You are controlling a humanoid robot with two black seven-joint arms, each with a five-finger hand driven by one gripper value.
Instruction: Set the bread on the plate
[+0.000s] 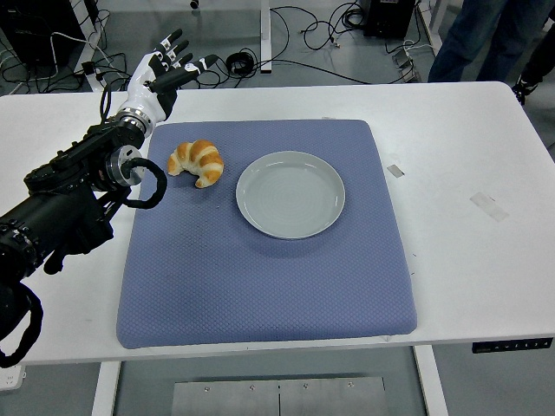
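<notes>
A golden croissant [198,162] lies on the blue mat [260,260], just left of a pale grey plate [290,194] that holds nothing. My left hand [166,71] is raised beyond the mat's far left corner, up and left of the croissant, with its fingers spread and holding nothing. Its black arm comes in from the left edge. No right arm shows.
The white table [468,156] carries small bits of tape at the right. Cables lie on the floor behind the table. A person's legs [486,35] stand at the top right.
</notes>
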